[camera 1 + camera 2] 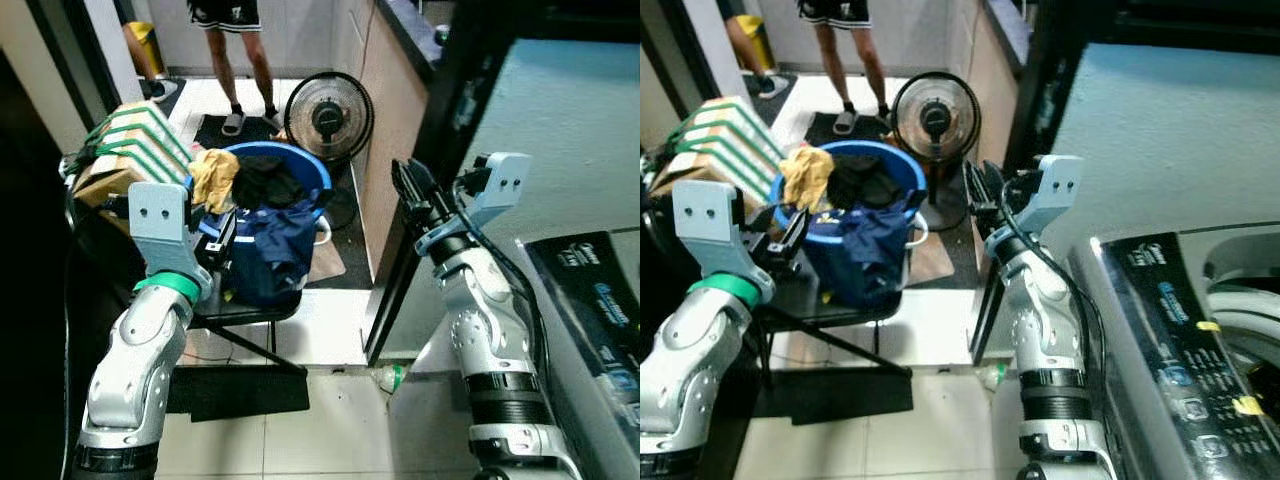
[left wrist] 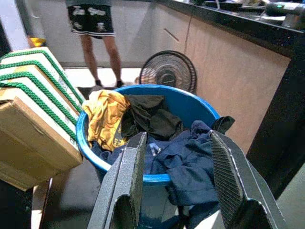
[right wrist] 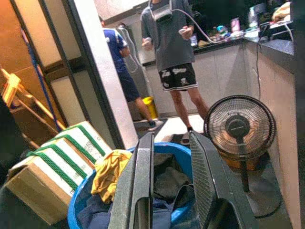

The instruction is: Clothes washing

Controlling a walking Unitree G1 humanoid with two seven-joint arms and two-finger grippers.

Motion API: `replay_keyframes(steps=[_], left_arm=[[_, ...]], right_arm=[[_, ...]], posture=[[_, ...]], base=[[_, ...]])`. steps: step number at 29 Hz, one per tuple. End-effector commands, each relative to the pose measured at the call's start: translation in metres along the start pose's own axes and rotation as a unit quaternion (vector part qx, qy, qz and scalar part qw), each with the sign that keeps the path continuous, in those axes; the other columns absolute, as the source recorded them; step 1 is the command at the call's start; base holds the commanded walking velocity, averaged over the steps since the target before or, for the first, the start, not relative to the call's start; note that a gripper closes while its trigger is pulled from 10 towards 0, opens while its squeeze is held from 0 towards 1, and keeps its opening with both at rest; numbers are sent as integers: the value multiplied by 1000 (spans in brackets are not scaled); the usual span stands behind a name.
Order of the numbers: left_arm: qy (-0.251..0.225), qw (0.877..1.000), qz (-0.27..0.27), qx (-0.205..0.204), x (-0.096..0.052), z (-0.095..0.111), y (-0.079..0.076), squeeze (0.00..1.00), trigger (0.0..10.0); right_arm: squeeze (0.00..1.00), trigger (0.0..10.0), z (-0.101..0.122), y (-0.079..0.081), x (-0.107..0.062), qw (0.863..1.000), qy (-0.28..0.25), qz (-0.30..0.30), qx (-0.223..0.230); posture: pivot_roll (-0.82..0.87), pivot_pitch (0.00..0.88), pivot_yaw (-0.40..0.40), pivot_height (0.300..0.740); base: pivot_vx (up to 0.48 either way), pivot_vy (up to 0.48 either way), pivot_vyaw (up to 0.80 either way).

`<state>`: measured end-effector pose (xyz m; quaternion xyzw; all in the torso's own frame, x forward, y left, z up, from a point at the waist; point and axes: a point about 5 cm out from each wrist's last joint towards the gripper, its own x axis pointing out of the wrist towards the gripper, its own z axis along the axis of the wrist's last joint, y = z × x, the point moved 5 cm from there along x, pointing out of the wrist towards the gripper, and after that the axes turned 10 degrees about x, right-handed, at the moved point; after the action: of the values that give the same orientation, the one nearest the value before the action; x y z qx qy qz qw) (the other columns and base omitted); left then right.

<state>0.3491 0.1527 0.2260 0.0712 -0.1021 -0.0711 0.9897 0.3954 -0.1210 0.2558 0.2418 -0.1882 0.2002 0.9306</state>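
A blue basin [image 1: 312, 172] heaped with clothes stands on a black chair [image 1: 250, 312]. A yellow garment [image 1: 213, 175] lies at its left rim and a black one [image 1: 268, 183] in the middle. A navy garment [image 1: 270, 250] hangs over the front. My left gripper [image 1: 218, 243] is open, close to the basin's near left side and pointing at the navy cloth [image 2: 190, 162]. My right gripper [image 1: 405, 168] is raised to the right of the basin, beside the cabinet, open and holding nothing. The washing machine [image 1: 1170, 300] stands at my right.
Strapped cardboard boxes [image 1: 130, 150] sit left of the basin. A floor fan [image 1: 328, 118] stands behind it by the kitchen cabinet [image 1: 395, 110]. A person's legs [image 1: 240, 60] are farther back. A plastic bottle [image 1: 392, 377] lies on the tiled floor near a dark door frame [image 1: 420, 200].
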Motion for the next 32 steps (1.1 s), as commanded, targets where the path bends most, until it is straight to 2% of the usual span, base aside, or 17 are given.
replay_keyframes(steps=[1, 8, 15, 16, 18, 21, 24, 25, 30, 32], left_arm=[[6, 1000, 5, 5, -3, -3, 4, 0, 10000], [23, 999, 29, 13, -5, -13, 14, 0, 10000], [21, 999, 45, -6, -6, -15, 18, 0, 10000], [27, 998, 56, -15, -6, -20, 21, 0, 10000], [51, 997, 55, -4, -7, -32, 20, 0, 10000], [64, 997, 51, -1, -9, -40, 17, 0, 10000], [64, 997, 46, 26, -13, -41, 17, 0, 10000], [82, 995, 53, 30, -15, -50, 19, 0, 10000], [98, 992, 80, 22, -19, -63, 28, 0, 10000], [101, 991, 86, -2, -22, -70, 30, 0, 10000]], right_arm=[[0, 10000, -5, 1, -2, 1000, 8, -2, 0], [0, 10000, -6, -1, -3, 1000, 14, -2, -10], [0, 10000, -6, 1, -2, 1000, 15, 2, -9], [0, 10000, -7, 2, -3, 1000, 16, 2, -10], [0, 10000, -12, 1, -5, 999, 25, 1, -22], [0, 10000, -20, -5, -9, 998, 45, -10, -32], [0, 10000, -28, -12, -16, 997, 63, -23, -38], [0, 10000, -33, -17, -20, 996, 73, -32, -38], [0, 10000, -43, -23, -29, 993, 97, -47, -44], [0, 10000, -62, -34, -44, 987, 133, -67, -64]], posture=[[160, 0, 16, 740], [157, 0, 14, 740], [154, 1, 7, 740], [152, 2, 6, 740], [152, 2, 6, 740], [152, 2, 6, 740], [152, 5, 0, 740], [155, 3, 2, 740], [152, 6, 6, 740], [152, 6, 7, 740]], base=[[0, 454, 0], [0, 347, 0], [0, -464, 0], [0, 0, 0], [0, 0, 0], [0, 0, 0], [0, 0, 0], [0, 0, 0], [0, 0, 0], [0, 0, 0]])
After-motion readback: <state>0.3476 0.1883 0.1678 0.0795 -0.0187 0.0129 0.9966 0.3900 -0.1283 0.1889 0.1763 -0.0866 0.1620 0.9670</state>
